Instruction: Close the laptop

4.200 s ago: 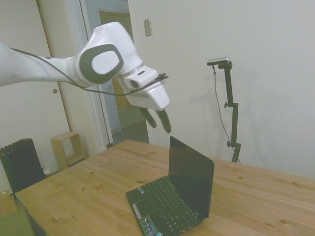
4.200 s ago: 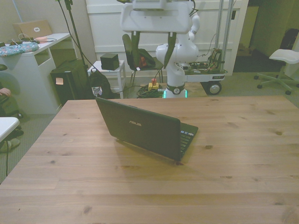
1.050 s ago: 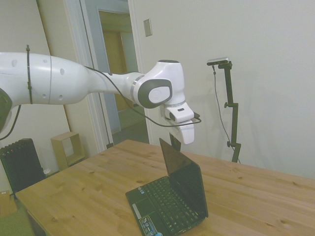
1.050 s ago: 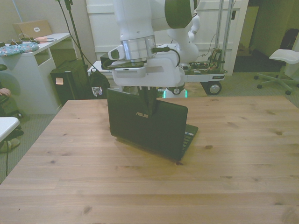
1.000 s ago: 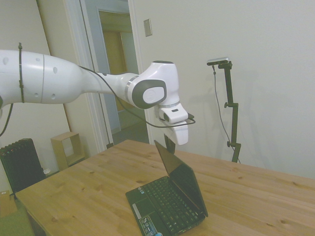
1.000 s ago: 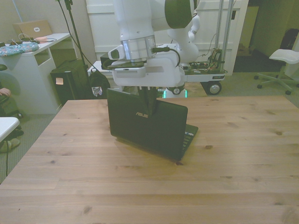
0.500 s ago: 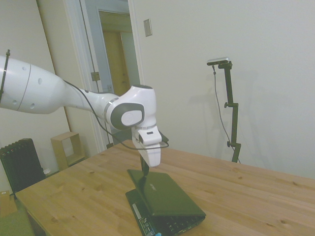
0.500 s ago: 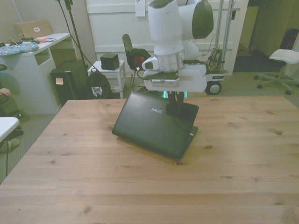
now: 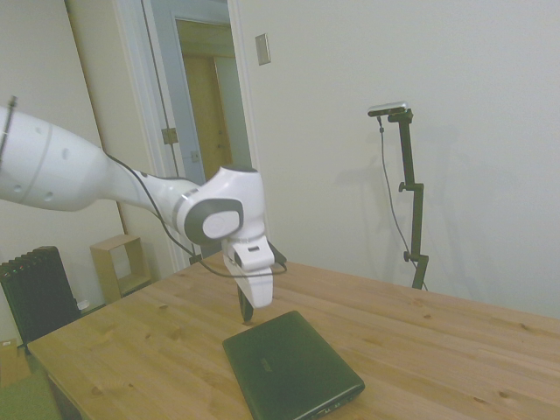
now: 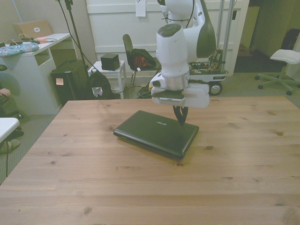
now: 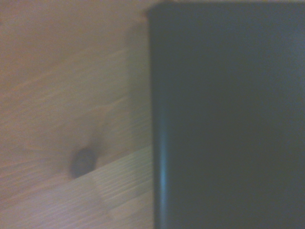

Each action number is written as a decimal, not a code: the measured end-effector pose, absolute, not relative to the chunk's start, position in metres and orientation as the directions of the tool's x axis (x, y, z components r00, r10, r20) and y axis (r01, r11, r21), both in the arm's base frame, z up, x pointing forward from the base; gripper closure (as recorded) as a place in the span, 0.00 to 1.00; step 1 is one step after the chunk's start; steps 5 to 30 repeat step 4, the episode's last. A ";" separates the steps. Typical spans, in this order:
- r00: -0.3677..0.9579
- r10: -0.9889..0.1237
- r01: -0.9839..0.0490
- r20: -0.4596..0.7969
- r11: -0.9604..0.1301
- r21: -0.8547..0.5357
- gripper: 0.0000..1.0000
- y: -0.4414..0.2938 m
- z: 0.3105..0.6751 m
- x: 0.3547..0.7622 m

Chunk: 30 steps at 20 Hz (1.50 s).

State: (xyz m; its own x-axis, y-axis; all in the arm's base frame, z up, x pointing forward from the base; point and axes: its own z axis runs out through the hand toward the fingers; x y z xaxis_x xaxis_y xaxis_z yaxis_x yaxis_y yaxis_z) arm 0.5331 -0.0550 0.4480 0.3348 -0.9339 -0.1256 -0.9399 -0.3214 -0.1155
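The wooden table point(image 10: 243, 154) fills the lower part of the front view, its grain and a dark knot point(image 11: 82, 161) showing blurred in the wrist view. The white arm point(image 9: 105, 179) reaches in over the table in the side view. The black laptop point(image 10: 157, 132) lies shut and flat near the table's centre, lid down on its base, one edge point(image 11: 159, 157) visible close up. The claw point(image 10: 181, 117) points down at the laptop's 1 o'clock corner in the front view, tips on or just above the lid; its fingers appear pressed together, closed on nothing.
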 end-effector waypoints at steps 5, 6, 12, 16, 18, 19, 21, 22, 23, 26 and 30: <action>0.394 -0.913 -0.909 -0.106 -0.370 -0.190 0.00 -0.026 0.543 0.487; 0.394 -0.913 -0.909 -0.106 -0.370 -0.190 0.00 -0.026 0.543 0.487; 0.394 -0.913 -0.909 -0.106 -0.370 -0.190 0.00 -0.026 0.543 0.487; 0.394 -0.913 -0.909 -0.106 -0.370 -0.190 0.00 -0.026 0.543 0.487; 0.394 -0.913 -0.909 -0.106 -0.370 -0.190 0.00 -0.026 0.543 0.487; 0.394 -0.913 -0.909 -0.106 -0.370 -0.190 0.00 -0.026 0.543 0.487; 0.394 -0.913 -0.909 -0.106 -0.370 -0.190 0.00 -0.026 0.543 0.487; 0.394 -0.913 -0.909 -0.106 -0.370 -0.190 0.00 -0.026 0.543 0.487; 0.394 -0.913 -0.909 -0.106 -0.370 -0.190 0.00 -0.026 0.543 0.487; 0.394 -0.913 -0.909 -0.106 -0.370 -0.190 0.00 -0.026 0.543 0.487; 0.394 -0.913 -0.909 -0.106 -0.370 -0.190 0.00 -0.026 0.543 0.487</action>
